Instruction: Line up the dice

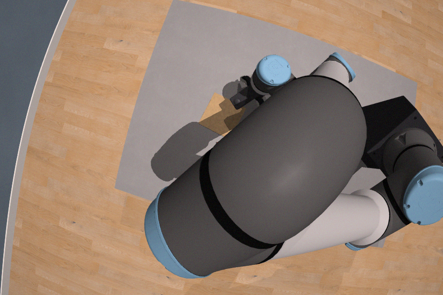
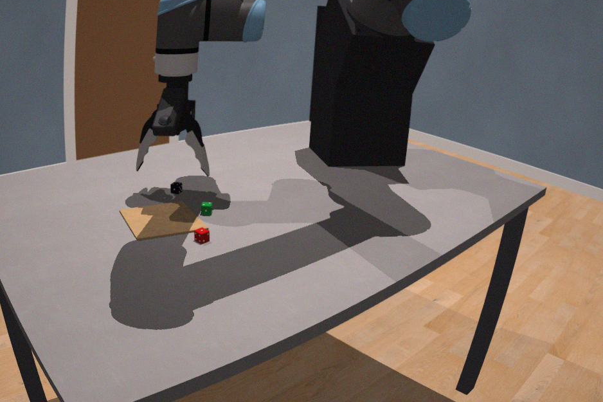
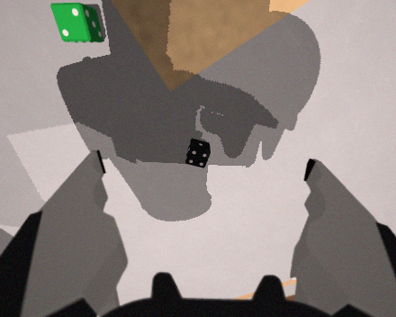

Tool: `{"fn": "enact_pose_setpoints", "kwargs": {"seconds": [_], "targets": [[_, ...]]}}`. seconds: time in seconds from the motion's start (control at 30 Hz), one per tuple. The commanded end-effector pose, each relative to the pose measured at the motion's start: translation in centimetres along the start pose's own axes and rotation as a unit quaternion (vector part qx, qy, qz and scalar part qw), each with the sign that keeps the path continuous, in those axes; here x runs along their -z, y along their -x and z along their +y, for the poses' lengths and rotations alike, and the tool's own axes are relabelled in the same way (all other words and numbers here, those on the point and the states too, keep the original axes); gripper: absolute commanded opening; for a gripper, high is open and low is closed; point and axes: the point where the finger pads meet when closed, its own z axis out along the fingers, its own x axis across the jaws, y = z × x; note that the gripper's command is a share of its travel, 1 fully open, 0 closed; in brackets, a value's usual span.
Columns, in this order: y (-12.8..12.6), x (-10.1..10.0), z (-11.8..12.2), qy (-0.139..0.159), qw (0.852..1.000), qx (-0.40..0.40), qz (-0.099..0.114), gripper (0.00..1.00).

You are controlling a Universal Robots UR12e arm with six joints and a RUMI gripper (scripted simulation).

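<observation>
Wrist view shows the black die (image 2: 176,187) (image 3: 198,153) lying between the spread fingertips in outline, though the exterior view puts it below the end effector (image 1: 252,90) (image 2: 173,172) (image 3: 205,156), flat on the bench (image 1: 196,41) (image 2: 292,300) (image 3: 167,252) and off the mat (image 1: 211,109) (image 2: 150,222) (image 3: 221,36). The end effector is wide open, holding nothing, its tips well above the surface. The green die (image 2: 206,208) (image 3: 73,22) sits beside the mat, and the red die (image 2: 201,235) sits by one corner; whether red touches the mat, I cannot tell. In the top view, the arm hides all three dice. Each die is a small cube with pale pips; green shows two on its upward face. The mat is a thin, tan, four-sided sheet with straight edges. The bench top is matte, finely speckled grey, crossed by sharp-edged shadows. The fingers are grey, tapered and notched along their inner edges, with black tips.
</observation>
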Motion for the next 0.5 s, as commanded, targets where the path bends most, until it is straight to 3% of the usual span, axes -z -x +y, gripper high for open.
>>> {"fn": "enact_pose_setpoints", "kwargs": {"seconds": [0.0,0.47], "targets": [[-0.04,0.03,-0.01,0.0,1.0,0.0,0.0,1.0],[0.2,0.03,-0.29,0.0,1.0,0.0,0.0,1.0]]}}
